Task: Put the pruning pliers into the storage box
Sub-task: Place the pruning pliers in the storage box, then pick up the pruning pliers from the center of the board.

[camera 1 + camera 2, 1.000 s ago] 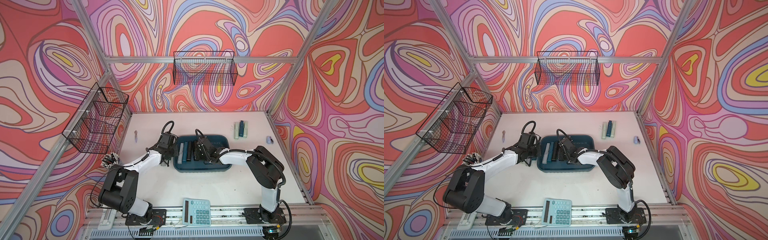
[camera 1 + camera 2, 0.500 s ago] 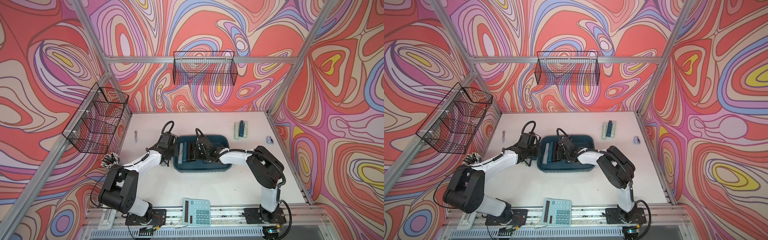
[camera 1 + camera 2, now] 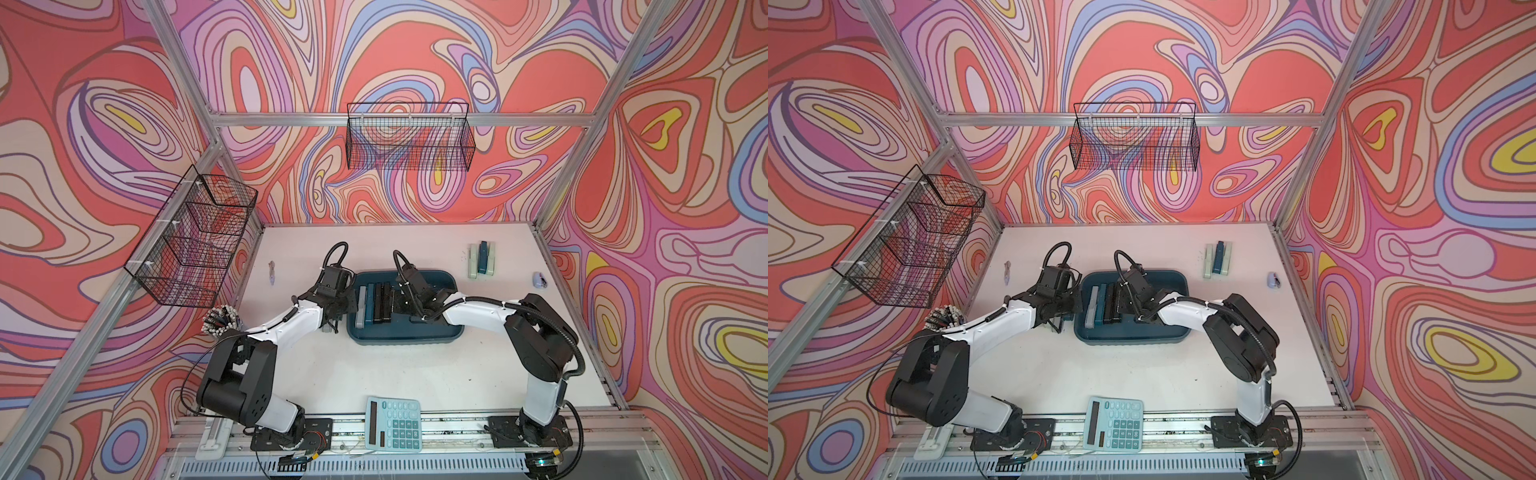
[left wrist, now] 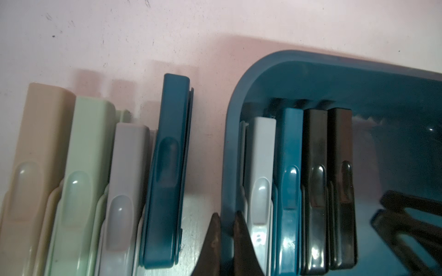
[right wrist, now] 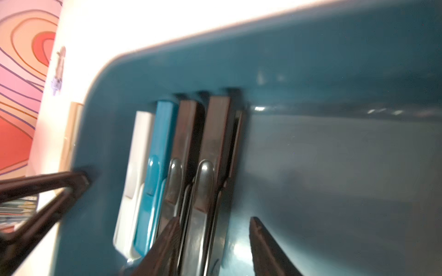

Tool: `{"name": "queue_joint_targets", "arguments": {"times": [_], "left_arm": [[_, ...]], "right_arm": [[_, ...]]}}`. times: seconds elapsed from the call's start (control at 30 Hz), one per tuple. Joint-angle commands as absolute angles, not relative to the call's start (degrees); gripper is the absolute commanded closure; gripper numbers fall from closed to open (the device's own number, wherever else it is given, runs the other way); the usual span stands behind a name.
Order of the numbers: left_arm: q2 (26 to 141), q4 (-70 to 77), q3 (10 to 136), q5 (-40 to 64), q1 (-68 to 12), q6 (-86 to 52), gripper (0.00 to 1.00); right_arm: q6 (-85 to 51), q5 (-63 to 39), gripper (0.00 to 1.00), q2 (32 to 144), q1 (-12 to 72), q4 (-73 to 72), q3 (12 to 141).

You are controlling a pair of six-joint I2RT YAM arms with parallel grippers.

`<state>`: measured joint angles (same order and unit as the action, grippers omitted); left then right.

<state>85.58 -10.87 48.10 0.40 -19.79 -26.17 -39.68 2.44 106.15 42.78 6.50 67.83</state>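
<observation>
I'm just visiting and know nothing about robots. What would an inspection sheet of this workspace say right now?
Surface: pale table, small dark specks.
Job's things: four pruning pliers lie in the storage box; four beside it; three at the far right.
Clutter: calculator, small lilac object, small greyish item.
Grippers: left gripper pinches the box's wall; right gripper open around a black plier.
Cables: black hoses loop above both wrists.
Surroundings: two wire baskets on patterned walls.

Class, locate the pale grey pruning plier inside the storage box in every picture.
In a top view: pale grey plier, first in the row, against the storage box's short wall.
In a top view: same place.
Left wrist: between box wall and teal plier.
Right wrist: likewise, looking white.
Shared landmark: the teal plier beside it.
</observation>
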Motion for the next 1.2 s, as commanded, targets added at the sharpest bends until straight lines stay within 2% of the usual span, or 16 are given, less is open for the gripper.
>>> {"name": "queue_joint_targets", "arguments": {"times": [0.0, 0.2, 0.37, 0.53, 0.73, 0.9, 1.17], "left_arm": [[85.1, -13.5, 46.7, 0.1, -19.6, -25.7, 0.96], [84.6, -14.1, 46.6, -0.2, -19.6, -25.2, 0.96], [84.7, -13.9, 46.8, -0.4, -19.7, -25.2, 0.96], [84.5, -14.3, 46.8, -0.5, -19.7, -25.1, 0.96], [83.8, -14.7, 46.3, -0.8, -19.6, -25.2, 0.96], [83.6, -14.7, 46.5, -0.6, -19.6, -25.0, 0.96], [83.1, -14.7, 46.5, -0.8, -19.7, -24.8, 0.95]], "right_arm": [[-37.5, 6.0, 0.50, 100.0, 40.0, 8.5, 67.6], [-35.7, 6.4, 0.50, 91.6, 32.4, 8.7, 62.7], [-33.8, 6.9, 0.50, 90.5, 24.5, 13.7, 62.6], [-29.6, 6.0, 0.48, 94.3, 17.0, 18.4, 65.4], [-24.9, 6.6, 0.42, 100.2, 12.0, 21.0, 68.2], [-22.0, 9.7, 0.37, 106.0, 10.9, 21.9, 71.0], [-20.6, 8.9, 0.37, 111.0, 9.3, 19.4, 72.6]]}}
